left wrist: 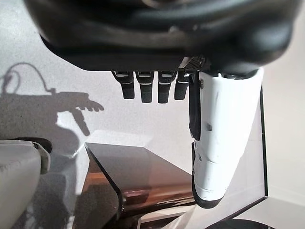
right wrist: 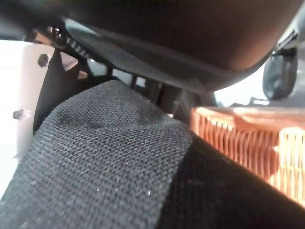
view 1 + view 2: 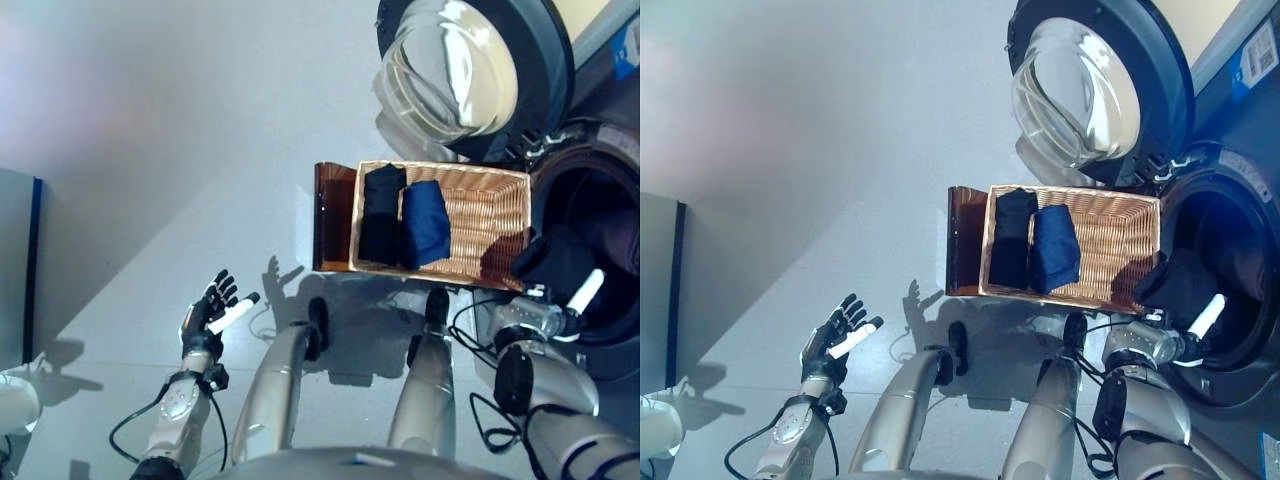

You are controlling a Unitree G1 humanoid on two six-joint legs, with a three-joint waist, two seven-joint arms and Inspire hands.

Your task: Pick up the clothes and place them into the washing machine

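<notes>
A wicker basket [image 3: 492,216] sits on a dark brown stand [image 3: 333,215] in front of the washing machine. In it lie a folded black garment [image 3: 380,212] and a folded navy garment [image 3: 425,222], side by side. My right hand [image 3: 585,293] is at the rim of the open drum [image 3: 605,225], its fingers curled round a black knitted cloth [image 3: 550,262]. That black cloth [image 2: 109,167] fills the right wrist view, with the basket [image 2: 252,143] behind it. My left hand [image 3: 205,315] hangs low at the left over the floor, open and holding nothing, far from the basket.
The machine's round glass door [image 3: 465,70] stands swung open above the basket. A grey cabinet with a blue edge [image 3: 30,260] stands at the far left. A white object [image 3: 15,400] shows at the lower left corner.
</notes>
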